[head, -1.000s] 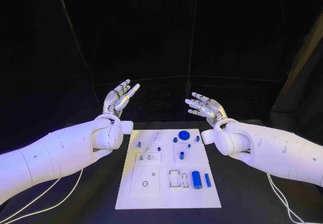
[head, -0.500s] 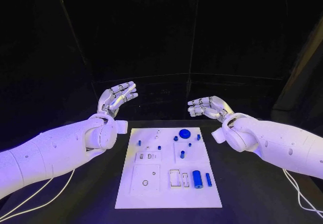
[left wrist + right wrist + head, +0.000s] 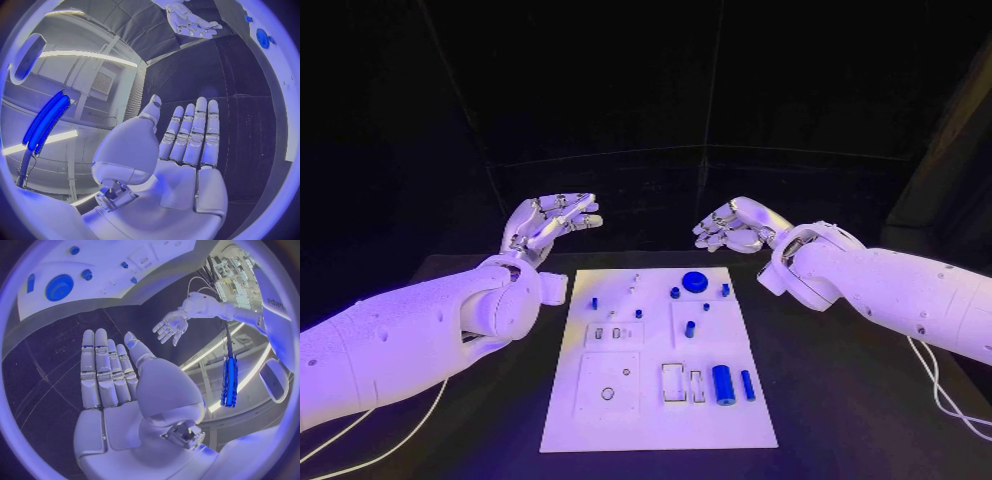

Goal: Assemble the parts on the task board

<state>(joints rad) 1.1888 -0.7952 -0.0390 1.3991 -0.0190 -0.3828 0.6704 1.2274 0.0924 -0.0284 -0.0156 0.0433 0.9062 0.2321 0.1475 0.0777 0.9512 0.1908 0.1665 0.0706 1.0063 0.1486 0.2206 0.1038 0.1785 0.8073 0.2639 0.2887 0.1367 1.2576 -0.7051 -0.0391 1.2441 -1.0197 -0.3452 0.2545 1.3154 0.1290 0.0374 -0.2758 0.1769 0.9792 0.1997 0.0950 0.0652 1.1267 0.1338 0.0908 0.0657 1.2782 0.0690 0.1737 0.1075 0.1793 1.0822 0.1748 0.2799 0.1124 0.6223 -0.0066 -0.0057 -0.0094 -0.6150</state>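
Note:
The white task board [image 3: 589, 420] lies flat in the middle of the black table. On it are a blue round disc [image 3: 694, 280] near the far edge, a thick blue cylinder [image 3: 723, 384] beside a thin blue peg [image 3: 746, 384] at the near right, and several small blue pegs such as one at the left [image 3: 593, 302]. My left hand [image 3: 553, 220] and right hand [image 3: 730, 228] hover beyond the board's far edge, apart from it. Both palms are bare with fingers stretched out, as the left hand [image 3: 187, 145] and right hand [image 3: 109, 375] show in their wrist views.
White cables run along the table at the near left [image 3: 387, 440] and near right [image 3: 942, 400]. The right wrist view shows the board [image 3: 112, 255] with the disc [image 3: 59, 287] and my left hand [image 3: 170, 327]. The left wrist view shows my right hand [image 3: 190, 20].
Both hands have turned so that their fingers point inward, toward each other, and have stayed about as far apart. The parts on the board have not moved.

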